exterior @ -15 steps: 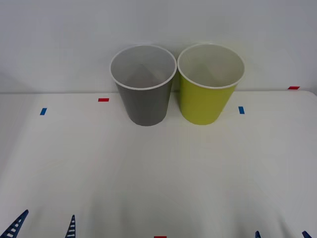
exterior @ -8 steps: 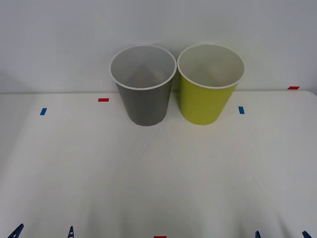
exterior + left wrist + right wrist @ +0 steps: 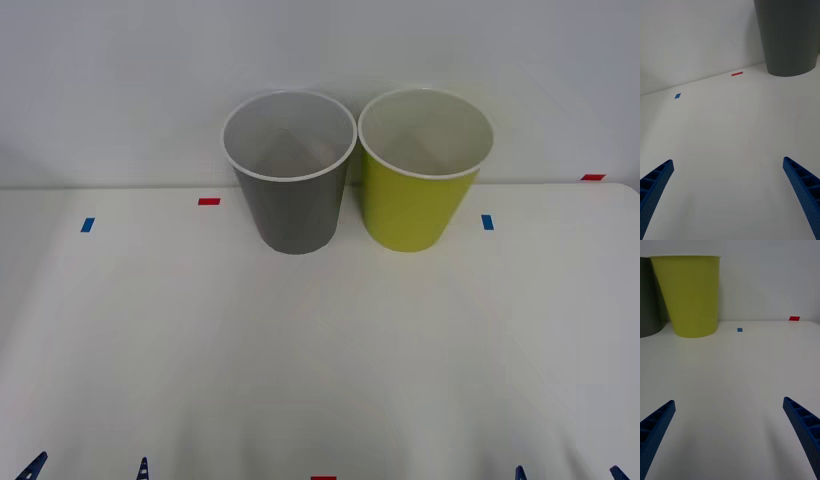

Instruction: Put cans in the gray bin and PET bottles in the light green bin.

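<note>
A smooth white worktop (image 3: pixel 320 360) carries 2 tall tapered round bins with white rims, standing side by side at the back against the wall: the gray bin (image 3: pixel 293 205) and the light green bin (image 3: pixel 410 205). At the near edge, the left gripper (image 3: pixel 88 467) and right gripper (image 3: pixel 567 473) hover, ribbed blue jaws spread wide, holding nothing.

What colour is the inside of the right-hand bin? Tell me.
White inside, like its rim; the light green bin is yellow-green outside. The front view shows it best.
</note>
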You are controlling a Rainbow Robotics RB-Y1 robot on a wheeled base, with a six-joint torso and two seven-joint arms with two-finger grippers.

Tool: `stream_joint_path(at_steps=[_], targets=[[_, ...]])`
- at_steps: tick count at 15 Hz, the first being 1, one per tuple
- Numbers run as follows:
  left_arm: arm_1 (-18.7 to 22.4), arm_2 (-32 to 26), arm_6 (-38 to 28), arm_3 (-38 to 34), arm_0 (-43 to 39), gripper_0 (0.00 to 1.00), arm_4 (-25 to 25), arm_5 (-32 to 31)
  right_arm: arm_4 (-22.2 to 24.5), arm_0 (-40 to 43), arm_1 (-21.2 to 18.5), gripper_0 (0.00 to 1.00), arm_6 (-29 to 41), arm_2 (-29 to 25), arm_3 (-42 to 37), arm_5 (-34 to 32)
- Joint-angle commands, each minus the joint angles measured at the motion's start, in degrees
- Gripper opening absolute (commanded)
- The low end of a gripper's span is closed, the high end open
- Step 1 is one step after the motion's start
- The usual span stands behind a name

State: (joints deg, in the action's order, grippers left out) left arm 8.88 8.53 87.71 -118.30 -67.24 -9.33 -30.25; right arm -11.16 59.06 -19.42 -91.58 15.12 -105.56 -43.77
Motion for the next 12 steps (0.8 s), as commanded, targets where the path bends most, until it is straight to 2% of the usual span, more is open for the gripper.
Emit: stream_joint_path(at_steps=[1,12], targets=[[0.0,0.0,0.0,0.0,0.0,0.99,0.0,0.0,0.0,0.0,0.0,1.00,0.0,0.0,0.0,0.0],[0.0,0.0,0.0,0.0,0.0,1.00,0.0,0.0,0.0,0.0,0.0,1.00,0.0,0.0,0.0,0.0]])
